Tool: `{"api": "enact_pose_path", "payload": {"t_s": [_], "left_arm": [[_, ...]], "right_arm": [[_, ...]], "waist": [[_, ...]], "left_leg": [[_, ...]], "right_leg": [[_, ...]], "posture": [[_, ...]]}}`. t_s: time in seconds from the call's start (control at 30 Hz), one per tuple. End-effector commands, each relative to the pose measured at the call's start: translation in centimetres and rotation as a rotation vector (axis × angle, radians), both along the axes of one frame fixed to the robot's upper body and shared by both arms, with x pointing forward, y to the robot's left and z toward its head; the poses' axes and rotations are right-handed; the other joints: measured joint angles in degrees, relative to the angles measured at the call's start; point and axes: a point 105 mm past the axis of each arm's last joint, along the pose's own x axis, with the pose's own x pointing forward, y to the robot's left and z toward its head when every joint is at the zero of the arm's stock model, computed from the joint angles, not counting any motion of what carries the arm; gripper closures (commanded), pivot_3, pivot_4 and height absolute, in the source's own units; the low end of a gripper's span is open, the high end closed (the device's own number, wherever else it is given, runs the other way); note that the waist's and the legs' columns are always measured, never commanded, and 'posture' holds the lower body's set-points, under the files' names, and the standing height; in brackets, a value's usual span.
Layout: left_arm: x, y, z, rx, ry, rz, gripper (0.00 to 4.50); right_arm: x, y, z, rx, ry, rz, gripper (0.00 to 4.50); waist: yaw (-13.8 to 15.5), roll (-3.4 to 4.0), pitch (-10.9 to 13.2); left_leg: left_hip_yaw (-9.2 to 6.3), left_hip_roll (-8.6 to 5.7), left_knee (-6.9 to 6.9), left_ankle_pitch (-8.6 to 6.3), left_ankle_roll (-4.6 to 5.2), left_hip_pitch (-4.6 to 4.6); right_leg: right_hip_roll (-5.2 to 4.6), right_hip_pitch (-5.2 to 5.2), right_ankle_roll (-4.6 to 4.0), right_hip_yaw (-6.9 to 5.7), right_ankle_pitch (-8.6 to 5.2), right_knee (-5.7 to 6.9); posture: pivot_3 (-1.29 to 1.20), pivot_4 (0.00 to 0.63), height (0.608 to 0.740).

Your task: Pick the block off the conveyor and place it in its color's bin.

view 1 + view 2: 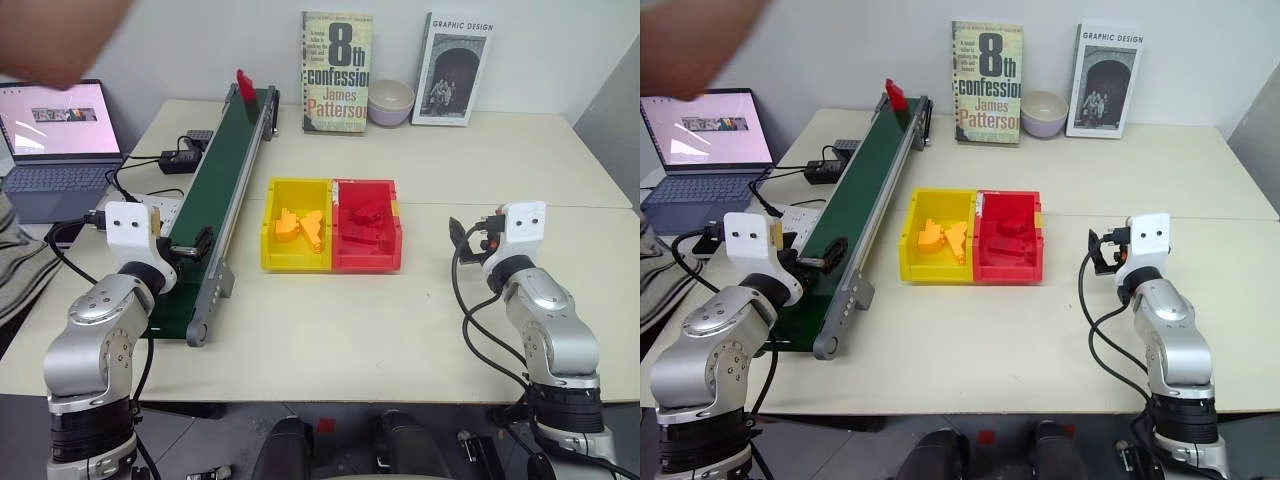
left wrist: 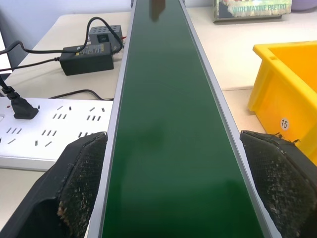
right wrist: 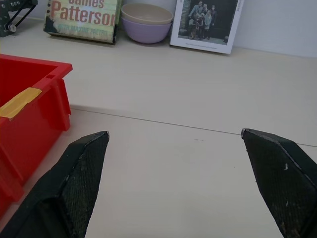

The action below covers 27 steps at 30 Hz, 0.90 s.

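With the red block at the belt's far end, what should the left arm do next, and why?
Probably hold: the left pincer is open, straddling the conveyor near its close end, and the block sits at the far end, out of reach.

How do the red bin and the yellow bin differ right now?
The red bin holds red blocks, the yellow bin orange-yellow ones. The yellow bin stands nearer the conveyor, the red bin on its far side, toward the right claw. The red bin has a strip of yellow tape on its rim. Both are open-topped, alike in shape, and touch side by side.
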Motion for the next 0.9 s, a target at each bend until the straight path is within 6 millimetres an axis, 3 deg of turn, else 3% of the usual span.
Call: {"api": "enact_pose_path", "payload": {"t_s": [0.03, 0.63, 0.7, 0.8, 0.9], "left_arm": [[-0.3, -0.1, 1.6, 0.010, -0.050, -0.007, 0.03], [-0.5, 0.0, 2.0, -0.007, -0.069, -0.005, 0.03], [-0.4, -0.1, 2.0, -0.007, -0.068, -0.008, 0.03], [-0.3, -0.2, 1.8, -0.010, -0.063, -0.016, 0.03], [-0.2, -0.3, 1.7, -0.016, -0.060, -0.021, 0.03]], "right_arm": [[-0.3, -0.2, 1.4, -0.011, -0.056, -0.001, 0.00], [-0.2, 0.0, 1.7, 0.004, -0.064, 0.008, 0.00], [-0.3, 0.8, 2.4, 0.041, -0.081, 0.077, 0.00], [-0.9, 2.8, 5.1, 0.038, -0.111, 0.329, 0.00], [-1.8, 4.5, 6.0, 0.021, -0.094, 0.518, 0.00]], "waist": [[0.00, 0.00, 0.00], [0.00, 0.00, 0.00], [0.00, 0.00, 0.00], [-0.01, 0.04, 0.03], [0.00, 0.04, 0.02]], "left_leg": [[0.00, 0.00, 0.00, 0.00, 0.00, 0.00], [0.00, 0.00, 0.00, 0.00, 0.00, 0.00], [0.00, 0.00, 0.00, 0.00, 0.00, 0.00], [0.02, -0.01, 0.00, 0.00, 0.00, 0.00], [0.07, -0.02, 0.01, 0.00, 0.00, 0.02]], "right_leg": [[0.00, 0.00, 0.00, 0.00, 0.00, 0.00], [0.00, 0.00, 0.00, 0.00, 0.00, -0.01], [0.00, 0.00, 0.00, 0.00, 0.00, 0.00], [0.01, 0.00, 0.00, -0.02, 0.00, -0.01], [0.01, 0.00, 0.01, -0.06, 0.01, -0.01]], "posture": [[0.00, 0.150, 0.740], [0.00, 0.150, 0.740], [0.00, 0.150, 0.740], [0.00, 0.150, 0.740], [0.00, 0.150, 0.740]]}}
